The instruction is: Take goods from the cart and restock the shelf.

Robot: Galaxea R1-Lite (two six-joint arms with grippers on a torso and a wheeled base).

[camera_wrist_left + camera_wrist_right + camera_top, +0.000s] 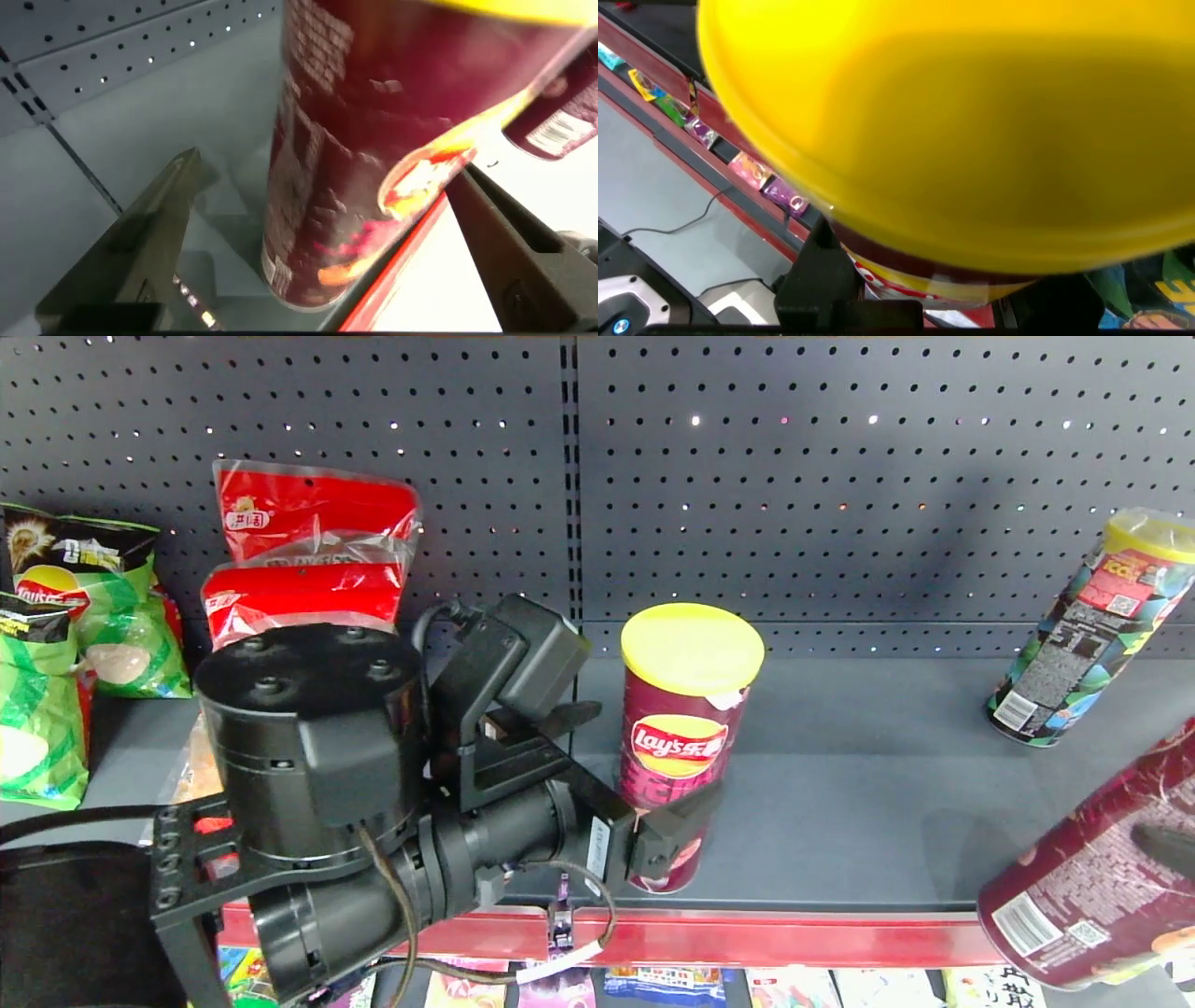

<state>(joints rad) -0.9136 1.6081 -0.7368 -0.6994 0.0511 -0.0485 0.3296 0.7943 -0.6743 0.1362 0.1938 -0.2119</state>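
Head view has the left hand (658, 749) set around a maroon chip can (686, 709), which stands upright near the front of the shelf (840, 784). Its fingers are apart, one clear of the can wall, so the placing looks done. Next it should back straight out without tipping the can. The right hand (943, 289) is clamped on a second can (1083, 887), held low at the shelf's front. A third can (1092, 625) is tilted farther right. Bagged snacks (308, 551) stand left against the pegboard (840, 476).
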